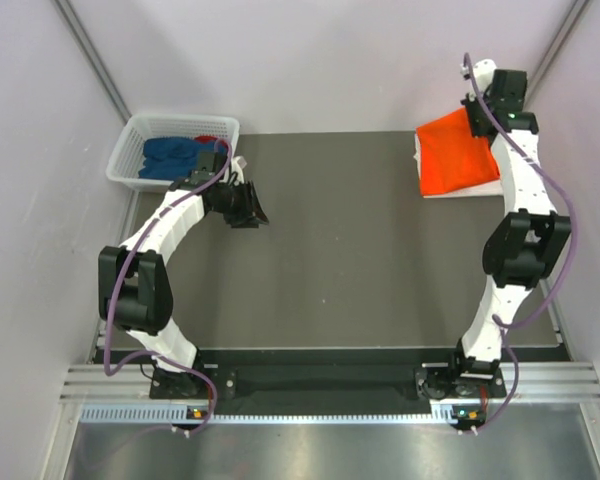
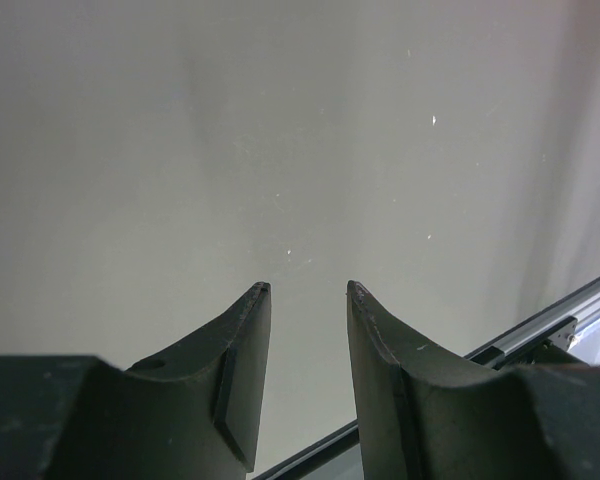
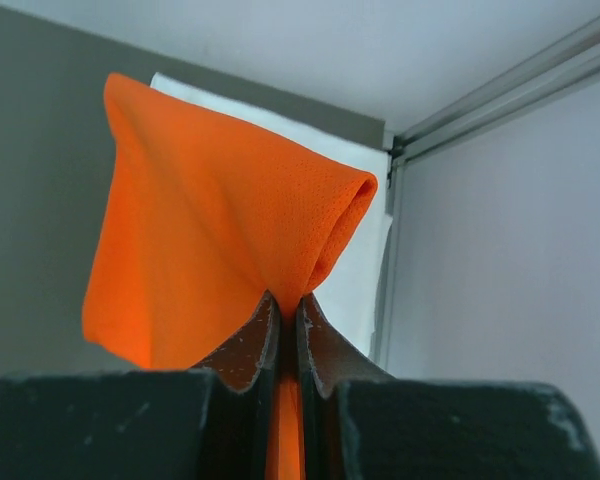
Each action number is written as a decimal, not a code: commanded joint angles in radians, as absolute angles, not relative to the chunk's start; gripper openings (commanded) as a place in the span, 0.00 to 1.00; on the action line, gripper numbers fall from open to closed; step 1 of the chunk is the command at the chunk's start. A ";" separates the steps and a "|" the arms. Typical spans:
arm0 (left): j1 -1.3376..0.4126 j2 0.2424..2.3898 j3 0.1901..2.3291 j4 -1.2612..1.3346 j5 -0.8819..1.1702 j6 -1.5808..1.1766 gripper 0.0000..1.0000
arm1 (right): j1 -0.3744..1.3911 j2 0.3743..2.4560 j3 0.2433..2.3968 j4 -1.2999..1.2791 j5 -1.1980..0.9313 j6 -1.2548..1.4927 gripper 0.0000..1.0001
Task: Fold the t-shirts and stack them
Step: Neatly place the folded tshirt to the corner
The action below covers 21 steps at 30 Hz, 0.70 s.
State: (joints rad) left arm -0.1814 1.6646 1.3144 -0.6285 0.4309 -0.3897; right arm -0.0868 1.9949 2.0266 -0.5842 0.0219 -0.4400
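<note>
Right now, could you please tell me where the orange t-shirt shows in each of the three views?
Top external: orange t-shirt at upper right, at the far right corner of the table, pinched by the right pincer.
Left wrist: not in it; only the open left pincer over the table.
Right wrist: centre, rising from the shut right pincer.
Shared landmark: the white t-shirt beneath it, in the top and right wrist views.

Top camera looked down from behind; wrist cameras sat close, facing outward. Top and right wrist shared orange t-shirt (image 1: pixel 458 152).
</note>
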 commanded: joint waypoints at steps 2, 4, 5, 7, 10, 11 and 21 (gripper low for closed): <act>-0.176 1.624 1.305 -0.589 0.449 -0.380 0.41 | -0.144 2.035 2.092 -0.467 -0.121 -0.396 0.00; -0.176 1.623 1.304 -0.588 0.448 -0.379 0.41 | -0.158 2.104 2.129 -0.466 -0.135 -0.385 0.00; -0.176 1.624 1.304 -0.588 0.449 -0.379 0.41 | -0.167 2.133 2.179 -0.469 -0.135 -0.384 0.00; -0.176 1.623 1.302 -0.589 0.451 -0.379 0.41 | -0.176 2.221 2.236 -0.491 -0.141 -0.374 0.00; -0.176 1.623 1.302 -0.587 0.462 -0.380 0.41 | -0.199 2.269 2.272 -0.439 -0.147 -0.338 0.00; -0.176 1.623 1.302 -0.586 0.462 -0.380 0.41 | -0.215 2.284 2.246 -0.408 -0.153 -0.310 0.03; -0.176 1.628 1.293 -0.572 0.472 -0.387 0.41 | -0.238 2.428 2.329 -0.210 -0.043 -0.256 0.52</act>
